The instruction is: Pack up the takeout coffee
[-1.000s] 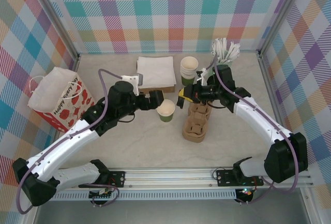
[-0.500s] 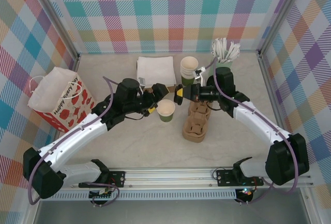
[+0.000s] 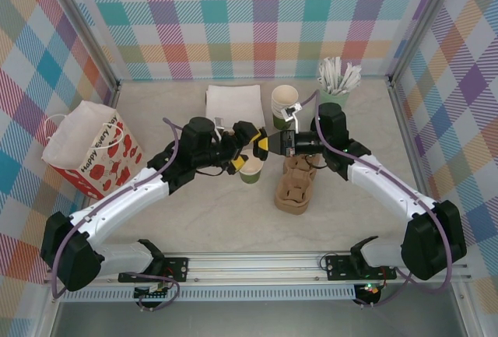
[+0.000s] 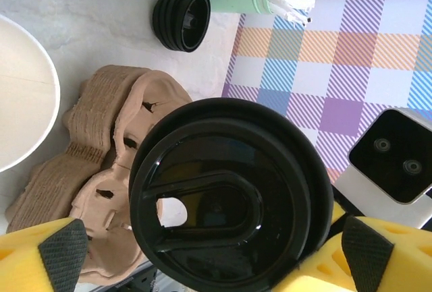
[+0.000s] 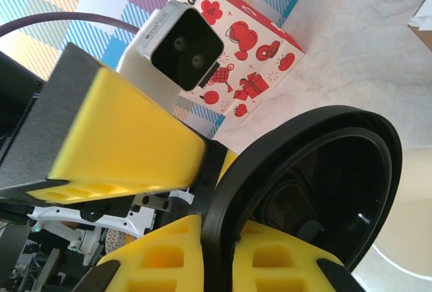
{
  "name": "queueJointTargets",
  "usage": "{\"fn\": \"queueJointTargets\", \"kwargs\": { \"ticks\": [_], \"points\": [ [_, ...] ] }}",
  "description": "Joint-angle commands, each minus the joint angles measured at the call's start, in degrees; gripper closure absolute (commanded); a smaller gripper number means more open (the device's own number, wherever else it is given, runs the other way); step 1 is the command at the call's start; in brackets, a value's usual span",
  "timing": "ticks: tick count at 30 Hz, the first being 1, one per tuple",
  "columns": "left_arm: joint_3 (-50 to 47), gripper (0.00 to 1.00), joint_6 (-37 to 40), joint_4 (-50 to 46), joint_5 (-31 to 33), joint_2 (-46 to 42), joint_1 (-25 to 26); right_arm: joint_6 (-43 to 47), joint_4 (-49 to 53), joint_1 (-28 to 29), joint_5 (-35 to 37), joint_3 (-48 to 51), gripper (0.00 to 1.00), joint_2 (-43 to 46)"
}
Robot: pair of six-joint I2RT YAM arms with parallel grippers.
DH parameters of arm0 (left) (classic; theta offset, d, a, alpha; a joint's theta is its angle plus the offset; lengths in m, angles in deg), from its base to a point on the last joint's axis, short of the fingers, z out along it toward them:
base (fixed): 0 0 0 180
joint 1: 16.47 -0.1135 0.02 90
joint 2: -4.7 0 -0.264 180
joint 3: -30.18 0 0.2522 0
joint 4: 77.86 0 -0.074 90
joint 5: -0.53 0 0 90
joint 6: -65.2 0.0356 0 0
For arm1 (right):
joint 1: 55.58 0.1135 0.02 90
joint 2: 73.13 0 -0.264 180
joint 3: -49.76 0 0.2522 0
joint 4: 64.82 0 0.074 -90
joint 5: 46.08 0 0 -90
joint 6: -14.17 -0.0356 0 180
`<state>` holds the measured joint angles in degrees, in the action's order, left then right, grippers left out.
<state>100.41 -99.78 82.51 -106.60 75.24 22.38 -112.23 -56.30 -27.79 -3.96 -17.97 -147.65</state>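
Right wrist: right hand (image 5: 219, 245) pinches black lid (image 5: 317, 184) at rim; left hand (image 4: 209, 258) spread wide.

The green paper cup (image 3: 250, 169) stands upright and open near the middle of the table (image 3: 194, 220), its cream inside showing. Its pale rim also curves in at 9 o'clock of the left wrist view. The round black lid (image 4: 229, 194) is off the cup and held on edge in the air, just by the cup's 1 o'clock in the top view, with its rim pinched by the right gripper (image 5: 217, 241). Its face carries a raised oval ridge and a small sip hole at 9 o'clock.
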Motion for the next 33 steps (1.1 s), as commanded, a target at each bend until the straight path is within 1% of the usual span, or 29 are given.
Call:
{"fn": "queueJointTargets", "kwargs": {
  "ticks": [1, 7, 14, 20, 26, 29, 33],
  "points": [
    [-0.7, 0.03, -1.5, 2.7, -1.2, 0.2, -0.6, 0.3, -3.8, 0.7, -1.4, -0.2, 0.95, -0.4],
    [-1.9, 0.13, -3.7, 6.1, -1.9, 0.6, -0.6, -1.4, -5.8, 1.3, -1.5, -0.3, 0.95, -0.4],
    [-1.8, 0.18, -4.8, 7.4, -1.9, 0.7, -0.6, -2.9, -7.7, 2.0, -1.4, -0.2, 0.95, -1.1],
    [-1.7, 0.20, -5.5, 8.6, -2.0, 0.5, -0.5, -3.5, -8.3, 2.7, -1.2, 0.2, 0.95, -1.6],
    [-1.7, 0.20, -5.7, 8.6, -1.8, 0.2, -0.5, -4.0, -9.0, 3.0, -1.2, 0.9, 0.94, -1.7],
    [-1.7, 0.14, -6.0, 8.8, -1.8, 0.1, -0.5, -4.6, -10.0, 3.0, -1.2, 1.5, 0.94, -1.7],
    [-1.7, 0.13, -6.6, 9.4, -1.9, 0.1, -0.5, -4.6, -10.2, 3.1, -1.2, 1.7, 0.95, -1.7]
  ]
}}
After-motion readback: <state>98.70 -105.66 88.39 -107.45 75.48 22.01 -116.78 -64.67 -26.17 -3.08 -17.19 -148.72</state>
